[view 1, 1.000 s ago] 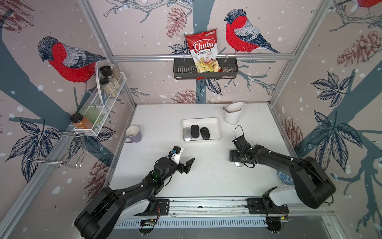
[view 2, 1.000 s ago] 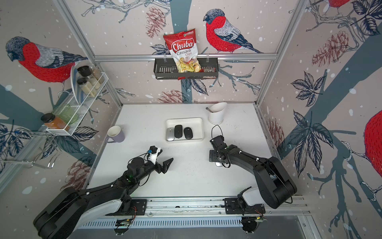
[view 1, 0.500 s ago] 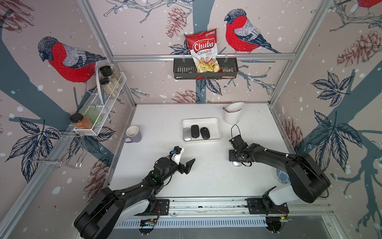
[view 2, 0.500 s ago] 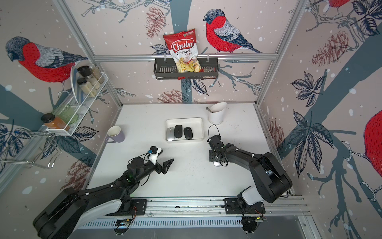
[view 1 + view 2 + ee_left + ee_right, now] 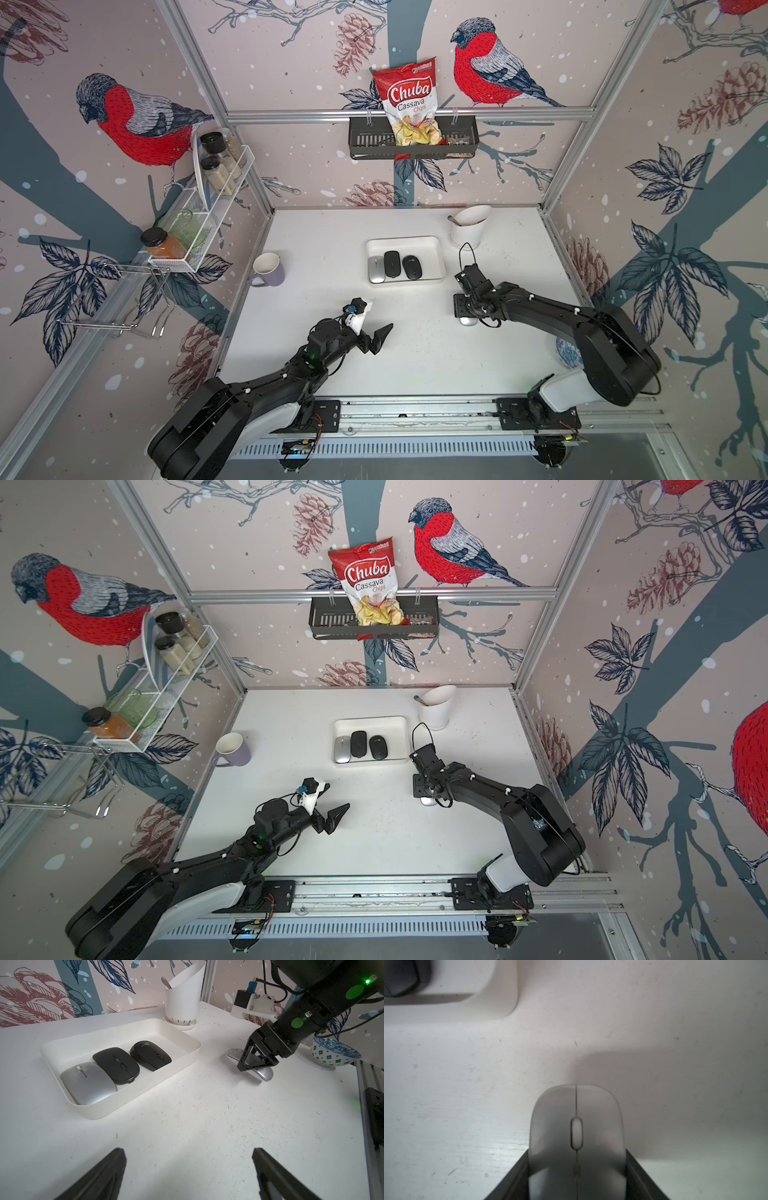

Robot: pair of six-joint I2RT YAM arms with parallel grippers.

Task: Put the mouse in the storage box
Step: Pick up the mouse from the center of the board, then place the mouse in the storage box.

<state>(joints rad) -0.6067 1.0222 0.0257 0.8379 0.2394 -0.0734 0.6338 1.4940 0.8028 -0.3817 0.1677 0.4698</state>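
Mouse (image 5: pixel 577 1126), a sliver in both top views, sits clamped in right end effector (image 5: pixel 577 1159) (left end effector (image 5: pixel 188 1151) released).

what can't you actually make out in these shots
Both top views: the black right gripper covers most of the flat silver computer mouse.
Right wrist view: the mouse's rear is cut off by the picture edge.
Right wrist view: only a blurred corner of the shallow white plastic storage box shows.
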